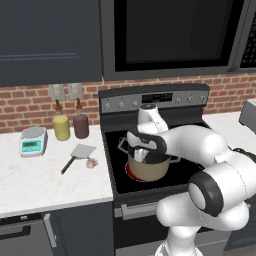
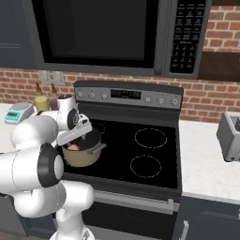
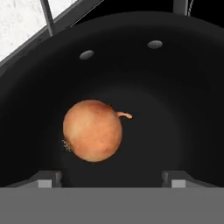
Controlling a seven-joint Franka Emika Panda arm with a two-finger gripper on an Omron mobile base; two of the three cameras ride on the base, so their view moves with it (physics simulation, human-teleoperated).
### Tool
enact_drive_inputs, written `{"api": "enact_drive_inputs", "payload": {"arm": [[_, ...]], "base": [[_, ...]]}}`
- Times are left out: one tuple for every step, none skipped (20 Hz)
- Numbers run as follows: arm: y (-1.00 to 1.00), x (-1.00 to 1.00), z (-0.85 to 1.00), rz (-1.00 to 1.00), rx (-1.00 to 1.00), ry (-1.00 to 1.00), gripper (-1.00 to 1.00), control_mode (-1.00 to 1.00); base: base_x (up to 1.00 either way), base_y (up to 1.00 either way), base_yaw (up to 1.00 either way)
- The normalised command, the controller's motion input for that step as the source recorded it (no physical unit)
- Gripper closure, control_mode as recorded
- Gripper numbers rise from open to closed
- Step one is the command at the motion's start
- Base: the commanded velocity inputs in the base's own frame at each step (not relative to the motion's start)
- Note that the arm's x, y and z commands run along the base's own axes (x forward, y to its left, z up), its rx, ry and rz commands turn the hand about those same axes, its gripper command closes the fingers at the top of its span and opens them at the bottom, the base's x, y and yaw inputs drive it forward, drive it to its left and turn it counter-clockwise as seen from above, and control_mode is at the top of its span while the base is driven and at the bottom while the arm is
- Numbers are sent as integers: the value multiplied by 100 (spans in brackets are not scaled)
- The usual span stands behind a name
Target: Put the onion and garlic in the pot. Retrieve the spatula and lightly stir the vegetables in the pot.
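Onion (image 3: pixel 92 130) lies on the dark floor of the pot (image 1: pixel 148 169), a little off centre, free of the gripper (image 3: pixel 112 179). Skin looks smooth and dry, body round and firm; my guess is it rolls at a nudge and would slip from a pinch placed off its widest part. A short stem curl sticks out on one side.

Gripper hangs just above the pot mouth, pointing down into it. Jaws stand apart, the two tips wide at the bottom of the hand view, nothing between them. Onion sits between and beyond the tips, not touching either.

Pot stands on the front left burner of the stove (image 2: pixel 154 154). Walls are deep, with two side loop handles and a grey rim. It looks heavy enough to stay put under light stirring, though that is a judgement.

Garlic (image 1: pixel 91 162) rests on the white counter (image 1: pixel 45 185) left of the stove, just beside the spatula (image 1: pixel 78 155). Bulb is small, lumpy and pale, likely light with papery skin. A grip across its middle, with the tips low, seems best; the bumps may let it twist.

Spatula lies flat, blade toward the wall, thin black handle angled toward the counter edge. Handle is the place to take it, near the middle for balance; lying flat, it leaves little room under it for a fingertip.

Further back on the counter are a scale (image 1: pixel 33 141) and two jars (image 1: pixel 70 126).
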Motion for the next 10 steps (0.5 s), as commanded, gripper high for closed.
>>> {"api": "enact_drive_inputs", "payload": {"arm": [[1, 0, 18, 0, 5, 0, -100, -100], [0, 0, 31, 0, 7, 0, -100, -100], [0, -8, 30, 0, 7, 0, -100, -100], [0, -1, 21, 0, 6, 0, -100, -100], [0, -16, 54, 0, 8, 0, -100, -100], [0, -29, 70, 0, 9, -2, -100, -100], [0, -40, 90, 0, 8, -5, -100, -100], [0, -56, 99, 0, 7, -5, -100, -100], [6, -71, 98, 0, 5, -6, -100, -100], [33, -86, 71, 0, 4, -3, -100, -100]], "base": [[0, 0, 0], [0, 0, 0], [0, 0, 0], [0, 0, 0], [0, 0, 0], [0, 0, 0], [0, 0, 0], [0, 0, 0], [0, 0, 0], [0, 0, 0]]}}
